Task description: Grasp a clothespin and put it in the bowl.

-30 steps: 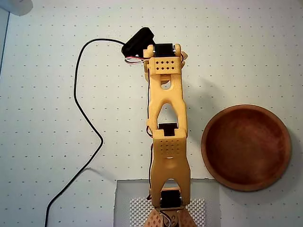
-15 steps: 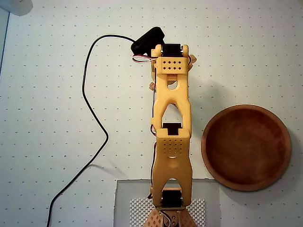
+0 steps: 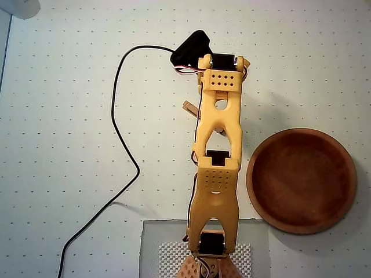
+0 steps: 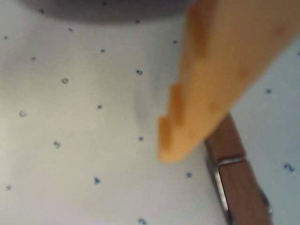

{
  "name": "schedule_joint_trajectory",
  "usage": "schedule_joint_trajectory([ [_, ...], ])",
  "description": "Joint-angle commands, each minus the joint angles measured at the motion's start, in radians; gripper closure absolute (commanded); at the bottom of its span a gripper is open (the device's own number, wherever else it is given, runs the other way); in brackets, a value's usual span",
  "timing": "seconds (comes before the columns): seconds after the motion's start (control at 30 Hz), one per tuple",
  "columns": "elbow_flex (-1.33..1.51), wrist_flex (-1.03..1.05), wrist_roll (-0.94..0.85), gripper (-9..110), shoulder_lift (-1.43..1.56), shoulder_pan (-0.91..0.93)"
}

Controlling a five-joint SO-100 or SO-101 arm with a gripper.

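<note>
The light-tan wooden clothespin (image 3: 189,108) lies on the white dotted table, mostly hidden under my orange arm (image 3: 217,150) in the overhead view. In the wrist view it (image 4: 234,178) lies at the lower right with its metal coil showing. One blurred orange finger (image 4: 206,79) of my gripper hangs just above and left of it, its tip close to the clothespin's near end. The other finger is out of view, and the jaws stand wide open. The reddish-brown wooden bowl (image 3: 264,208) sits empty to the right of the arm.
A black cable (image 3: 116,110) runs from the wrist camera (image 3: 190,48) down the left side of the table. A grey mat (image 3: 162,234) lies under the arm's base at the bottom edge. A white object (image 3: 20,7) sits in the top-left corner.
</note>
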Motion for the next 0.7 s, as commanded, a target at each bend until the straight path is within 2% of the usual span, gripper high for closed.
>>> schedule_joint_trajectory([
  [0.0, -0.061, -0.011, -0.005, 58, 0.049, -0.018],
  [0.67, -0.061, -0.011, -0.005, 58, 0.051, -0.202],
])
